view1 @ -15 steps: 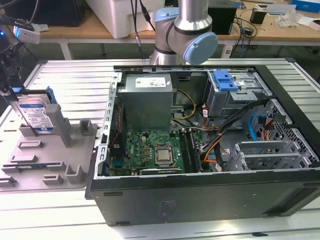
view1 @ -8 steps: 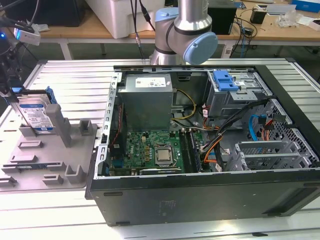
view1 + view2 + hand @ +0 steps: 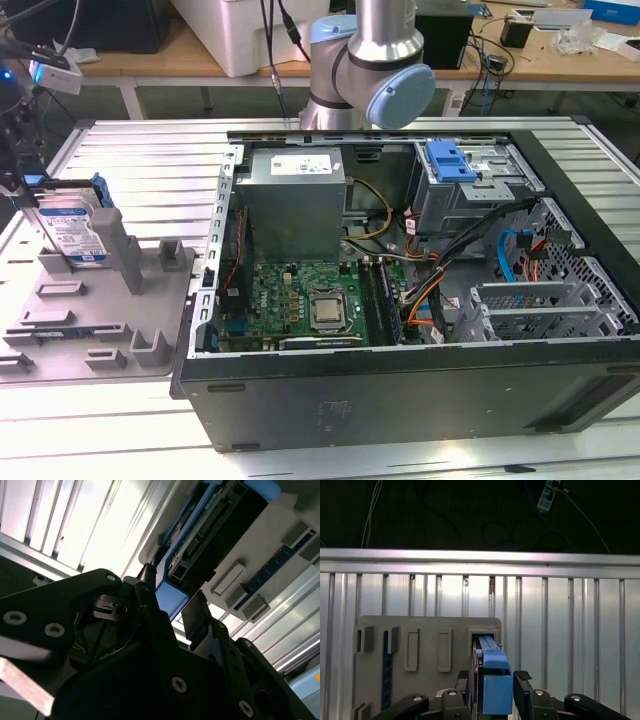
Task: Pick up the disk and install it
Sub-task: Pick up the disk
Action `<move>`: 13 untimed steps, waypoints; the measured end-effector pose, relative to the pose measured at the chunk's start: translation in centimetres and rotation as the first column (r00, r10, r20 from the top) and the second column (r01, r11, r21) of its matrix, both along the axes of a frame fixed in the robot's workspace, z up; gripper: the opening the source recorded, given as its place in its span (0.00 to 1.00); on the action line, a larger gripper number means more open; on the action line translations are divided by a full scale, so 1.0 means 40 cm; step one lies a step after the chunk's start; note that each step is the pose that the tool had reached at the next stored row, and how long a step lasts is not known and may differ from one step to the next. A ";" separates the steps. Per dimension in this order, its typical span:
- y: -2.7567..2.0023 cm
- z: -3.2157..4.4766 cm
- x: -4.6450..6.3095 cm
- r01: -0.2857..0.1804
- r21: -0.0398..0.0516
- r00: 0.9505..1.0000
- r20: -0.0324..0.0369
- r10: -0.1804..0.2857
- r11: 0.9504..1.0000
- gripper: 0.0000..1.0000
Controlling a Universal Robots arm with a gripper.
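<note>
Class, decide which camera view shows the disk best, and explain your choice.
The exterior view: the disk stands upright in the grey holder with its labelled face visible. The first wrist view shows it edge-on, mostly its blue frame; the second wrist view shows its connector edge from close up.

We look along the gripper [image 3: 171, 602] from close behind, its black, screw-studded body dark across the foreground. It sits astride the blue end of the carrier frame round the disk [image 3: 212, 527]. The disk runs away from the gripper, with its dark circuit-board side and connector row turned towards us. It is set into a grey holder [image 3: 272, 532] moulded with rectangular slots, one of which carries a blue strip [image 3: 280, 562]. Beside the holder lies the ribbed metal desk [image 3: 75, 520], glaring bright.
</note>
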State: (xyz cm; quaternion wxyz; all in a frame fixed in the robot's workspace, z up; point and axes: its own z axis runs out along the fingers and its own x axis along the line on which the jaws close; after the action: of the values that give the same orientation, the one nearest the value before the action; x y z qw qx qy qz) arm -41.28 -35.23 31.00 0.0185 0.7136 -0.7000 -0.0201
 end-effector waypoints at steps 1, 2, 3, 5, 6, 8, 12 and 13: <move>0.000 -0.002 0.000 0.000 0.000 1.000 0.000 0.000 1.000 0.48; 0.000 -0.003 0.000 0.000 0.000 1.000 0.000 0.000 1.000 0.48; 0.000 -0.004 0.000 0.000 0.000 1.000 0.000 0.000 1.000 0.48; 0.001 -0.007 0.000 0.000 0.000 1.000 0.000 0.000 1.000 0.48; 0.001 -0.008 0.000 0.000 0.000 1.000 0.000 0.000 1.000 0.48; 0.001 -0.009 0.000 0.000 0.000 1.000 0.000 0.000 1.000 0.48; 0.001 -0.012 0.000 0.000 0.000 1.000 0.000 0.000 1.000 0.48; 0.001 -0.012 0.000 0.000 0.000 1.000 0.000 0.000 1.000 0.48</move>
State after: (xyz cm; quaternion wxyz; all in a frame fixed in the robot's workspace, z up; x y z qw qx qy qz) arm -41.28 -35.18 30.50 0.0186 0.7136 -0.7000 -0.0201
